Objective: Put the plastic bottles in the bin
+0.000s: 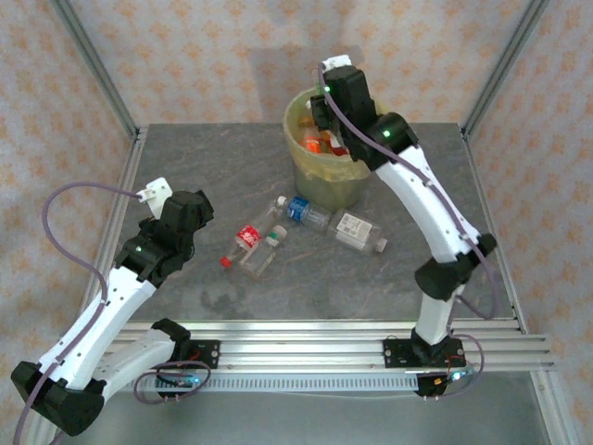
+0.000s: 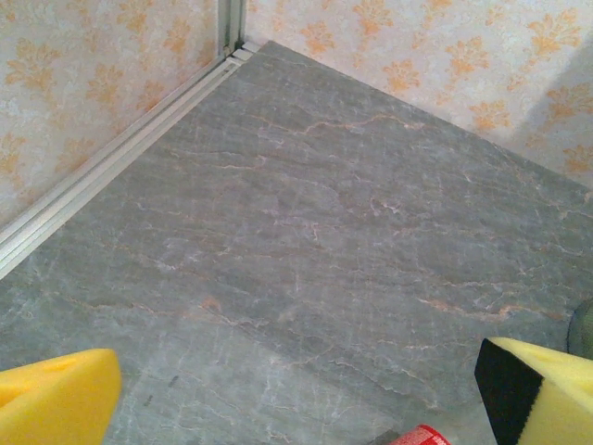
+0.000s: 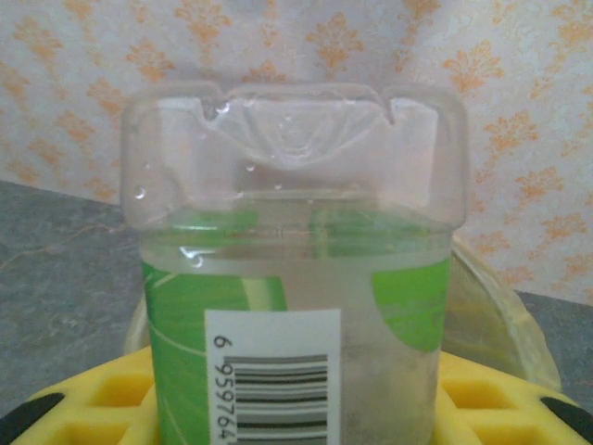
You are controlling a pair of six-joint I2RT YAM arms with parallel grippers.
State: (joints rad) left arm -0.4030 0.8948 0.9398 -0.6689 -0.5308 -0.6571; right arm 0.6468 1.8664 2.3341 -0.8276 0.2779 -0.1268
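The right gripper [image 1: 320, 122] hangs over the bin [image 1: 324, 185] at the far centre, pinching a green-labelled bottle [image 3: 296, 278]. The left gripper [image 2: 301, 399], spread wide, hovers over the table [image 1: 371, 287] at its left. A red-labelled bottle [image 1: 246, 239] and a blue-labelled bottle [image 1: 301, 211] lie just in front of the bin.

Grey marbled tabletop [image 1: 389, 278]; cream walls [image 1: 213, 56] with orange floral print; aluminium corner posts [image 1: 95, 65].
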